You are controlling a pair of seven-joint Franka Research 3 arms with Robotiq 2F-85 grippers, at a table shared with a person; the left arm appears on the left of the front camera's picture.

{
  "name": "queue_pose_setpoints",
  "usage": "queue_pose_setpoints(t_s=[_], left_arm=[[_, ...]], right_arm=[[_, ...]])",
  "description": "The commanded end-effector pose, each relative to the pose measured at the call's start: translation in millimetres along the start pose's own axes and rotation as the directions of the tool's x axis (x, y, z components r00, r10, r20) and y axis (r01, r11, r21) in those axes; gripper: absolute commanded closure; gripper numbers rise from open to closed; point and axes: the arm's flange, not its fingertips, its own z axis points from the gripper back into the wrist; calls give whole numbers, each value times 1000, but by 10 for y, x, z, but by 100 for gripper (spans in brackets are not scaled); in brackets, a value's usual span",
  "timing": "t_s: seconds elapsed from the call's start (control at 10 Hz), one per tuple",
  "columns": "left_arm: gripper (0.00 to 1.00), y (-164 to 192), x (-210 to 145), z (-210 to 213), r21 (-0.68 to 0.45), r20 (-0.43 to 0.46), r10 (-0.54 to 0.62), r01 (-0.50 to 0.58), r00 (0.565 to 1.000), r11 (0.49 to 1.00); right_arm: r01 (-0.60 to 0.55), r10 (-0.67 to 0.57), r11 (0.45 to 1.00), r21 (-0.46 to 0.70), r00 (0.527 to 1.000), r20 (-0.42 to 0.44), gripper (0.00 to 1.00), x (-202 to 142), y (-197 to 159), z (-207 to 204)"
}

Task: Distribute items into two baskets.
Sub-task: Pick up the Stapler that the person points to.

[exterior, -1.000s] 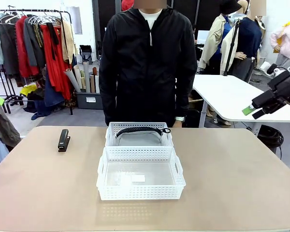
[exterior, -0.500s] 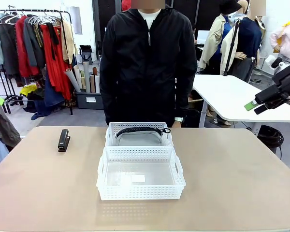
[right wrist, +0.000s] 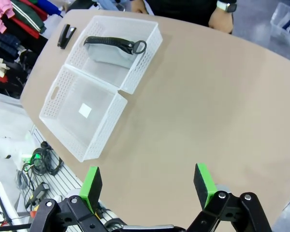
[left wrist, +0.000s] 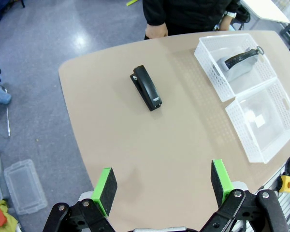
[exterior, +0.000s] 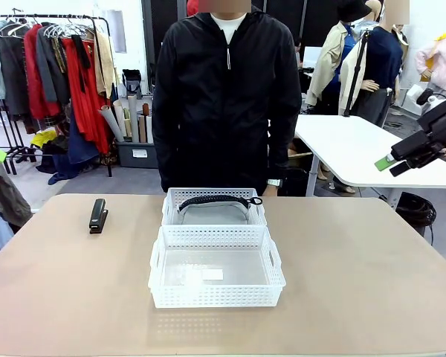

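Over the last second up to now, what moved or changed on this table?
The right gripper rose a little and drew back toward the right side, open and holding nothing. Nothing was taken hold of or let go. The stapler on the table, the pouch in the far basket, the near basket and the person stayed as they were.

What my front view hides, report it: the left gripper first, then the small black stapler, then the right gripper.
Observer: In its wrist view the left gripper is open, nothing between its green pads.
Operator: Next.
Observer: The small black stapler lies ahead of that gripper, bare tan table between them.
Operator: Next.
Observer: The right gripper is open as well, nothing between its pads, bare table ahead.
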Motion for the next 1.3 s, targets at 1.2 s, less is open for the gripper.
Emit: queue_pose_setpoints(t_s=[1.2], left_arm=[[0, -2, -6, -4, -11, 8, 2, -2, 1000, 1000]], right_arm=[[2, -2, 1000, 3, 1000, 2, 0, -3, -5, 6]])
